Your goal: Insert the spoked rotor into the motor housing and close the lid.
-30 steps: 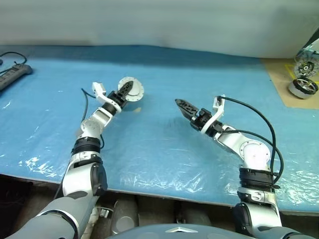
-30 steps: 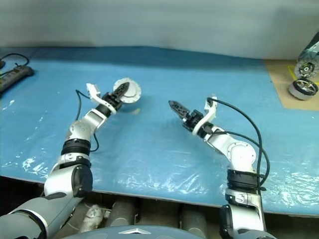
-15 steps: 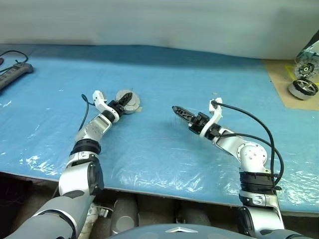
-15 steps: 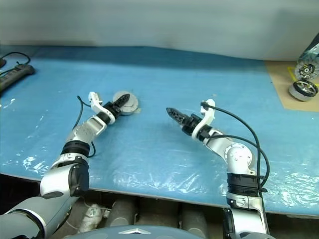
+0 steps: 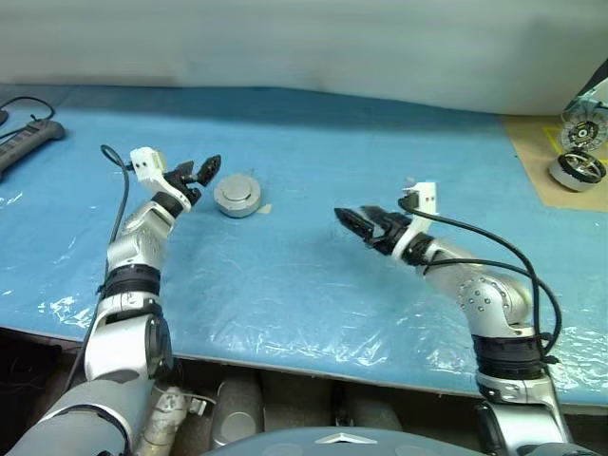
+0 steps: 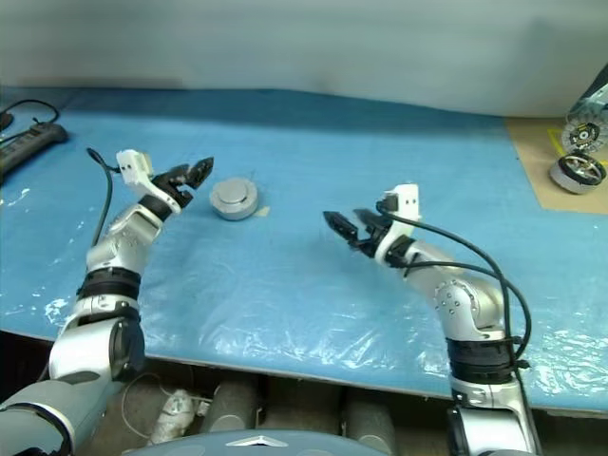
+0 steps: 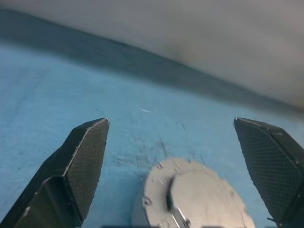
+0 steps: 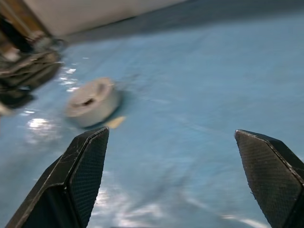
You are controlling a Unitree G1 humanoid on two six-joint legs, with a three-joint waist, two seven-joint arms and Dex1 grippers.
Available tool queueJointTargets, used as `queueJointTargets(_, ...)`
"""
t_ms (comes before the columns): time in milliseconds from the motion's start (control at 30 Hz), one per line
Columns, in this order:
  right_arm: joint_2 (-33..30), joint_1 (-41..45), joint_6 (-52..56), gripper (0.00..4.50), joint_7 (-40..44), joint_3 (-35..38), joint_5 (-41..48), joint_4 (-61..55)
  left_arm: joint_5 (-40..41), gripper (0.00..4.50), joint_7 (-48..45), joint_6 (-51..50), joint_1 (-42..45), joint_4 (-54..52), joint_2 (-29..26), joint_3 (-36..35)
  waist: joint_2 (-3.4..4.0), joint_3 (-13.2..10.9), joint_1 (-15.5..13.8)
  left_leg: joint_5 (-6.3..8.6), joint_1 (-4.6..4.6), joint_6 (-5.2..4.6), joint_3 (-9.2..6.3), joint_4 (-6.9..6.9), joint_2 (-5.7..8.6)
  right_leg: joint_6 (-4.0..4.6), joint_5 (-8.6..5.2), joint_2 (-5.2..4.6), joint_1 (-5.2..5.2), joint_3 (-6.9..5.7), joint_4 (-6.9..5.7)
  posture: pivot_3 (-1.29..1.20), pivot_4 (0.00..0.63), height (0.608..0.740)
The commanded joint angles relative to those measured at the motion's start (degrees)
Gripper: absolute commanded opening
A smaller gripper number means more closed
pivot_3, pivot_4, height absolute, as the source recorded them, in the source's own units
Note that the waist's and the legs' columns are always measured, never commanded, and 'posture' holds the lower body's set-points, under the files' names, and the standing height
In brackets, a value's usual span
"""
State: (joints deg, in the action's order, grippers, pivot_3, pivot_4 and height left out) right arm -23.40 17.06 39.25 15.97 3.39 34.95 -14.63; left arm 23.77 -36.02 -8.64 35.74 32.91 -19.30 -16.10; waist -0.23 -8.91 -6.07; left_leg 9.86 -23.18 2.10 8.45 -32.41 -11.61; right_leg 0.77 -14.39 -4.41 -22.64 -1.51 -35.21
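Presently the motor housing [image 5: 237, 196] stands closed on the worktop [image 5: 313, 275], towards the left of the scene. It is a short round silver-grey can, and the lid [image 7: 199, 194] sits flat on top with its smooth pale grey face upward and a raised central boss in the middle. The left wrist view shows small fixing points around the lid's edge. A small pale scrap [image 8: 115, 122] lies on the sheet touching the foot of the can.

The left hand [image 5: 200, 171] is just beside the housing, on its left, clear of it, with its two black fingers [image 7: 88, 156] spread wide and nothing between them. The right hand [image 5: 366, 220] is well apart from the housing, over the middle of the worktop, likewise spread wide and empty.

The worktop is covered by a blue sheet with a glossy, wrinkled plastic film showing glare near the front edge. A black power strip [image 5: 28, 141] with its cable lies at the far left. At the far right, on a tan board [image 5: 556, 157], rest a spoked wheel-like part [image 5: 578, 166] and another round part [image 5: 579, 131] behind it. A plain pale wall [image 5: 304, 43] runs behind the worktop.
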Motion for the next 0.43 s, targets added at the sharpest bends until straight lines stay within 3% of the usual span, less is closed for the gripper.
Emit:
queueJointTargets(33, -2.4, -3.7, -7.8, 4.5, -12.5, -2.0, -18.8, -4.4, -3.9, 4.48, 5.4, -0.3, -8.7, -17.3, 3.0, 4.9, 0.0, 0.0, 0.1, 0.0, 0.02, 0.0, 0.0, 0.01, -0.03, 0.0, 0.0, 0.01, 0.01, 0.0, 0.01, 0.0, 0.15, 0.74)
queueJointTargets(100, -4.3, -7.6, -13.1, 4.5, -15.5, -4.3, -27.8, -6.3, -7.2, 4.48, 8.3, 0.1, -13.7, -24.5, 4.0, 7.6, -0.02, 0.0, 0.1, 0.0, -0.02, 0.01, 0.0, 0.01, -0.01, 0.0, 0.0, 0.01, 0.03, -0.01, 0.07, 0.0, 0.15, 0.74)
queueJointTargets(233, 0.1, -20.3, -17.3, 4.5, -19.9, -1.7, -32.1, -13.0, -11.8, 4.48, 13.6, 1.4, -23.6, -37.8, 7.1, 12.1, -0.02, 0.0, 0.6, 0.02, 0.11, 0.01, 0.02, 0.12, -0.12, -0.03, -0.02, 0.1, 0.05, 0.01, 0.13, 0.0, 0.15, 0.74)
queueJointTargets(433, 4.7, -33.2, -20.5, 4.5, -21.6, -2.2, -37.5, -19.0, -13.9, 4.48, 18.0, -0.4, -35.2, -46.1, 8.6, 12.9, -0.01, 0.0, 1.7, 0.04, 0.46, -0.02, 0.11, 0.12, -0.11, -0.13, -0.06, 0.09, 0.26, 0.2, 0.39, 0.0, 0.15, 0.74)
